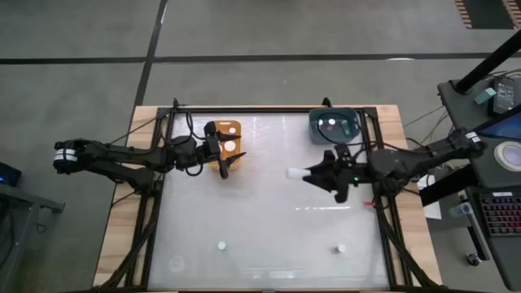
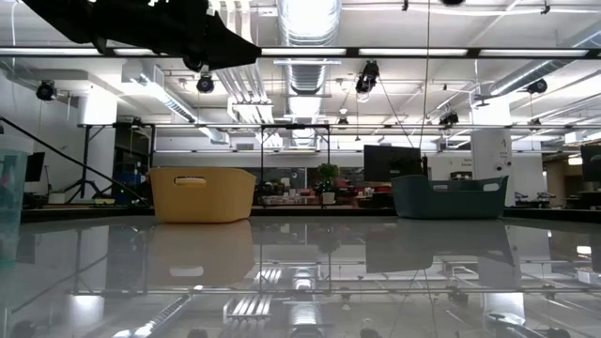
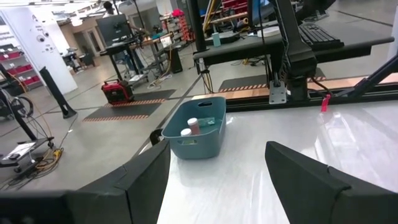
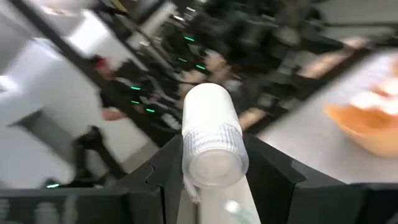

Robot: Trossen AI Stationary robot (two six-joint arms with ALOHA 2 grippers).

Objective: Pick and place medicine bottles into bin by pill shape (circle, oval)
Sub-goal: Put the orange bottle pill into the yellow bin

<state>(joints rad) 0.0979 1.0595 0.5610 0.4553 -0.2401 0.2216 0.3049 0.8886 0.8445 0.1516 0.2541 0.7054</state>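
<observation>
The right gripper [image 1: 305, 173], at frame centre, is clamped on a white medicine bottle [image 4: 211, 134] lying sideways above the table [image 1: 269, 228]. The left gripper [image 1: 234, 159] stands released over the orange bin [image 1: 232, 128] at upper left. The teal bin [image 1: 314, 129], upper right, contains bottles.

Two bins at the surface's [image 1: 269, 220] far edge: one [image 1: 226, 138] at 11 o'clock, other [image 1: 334, 125] at 1; two bottles [image 1: 221, 245] [image 1: 341, 248] near 6.
</observation>
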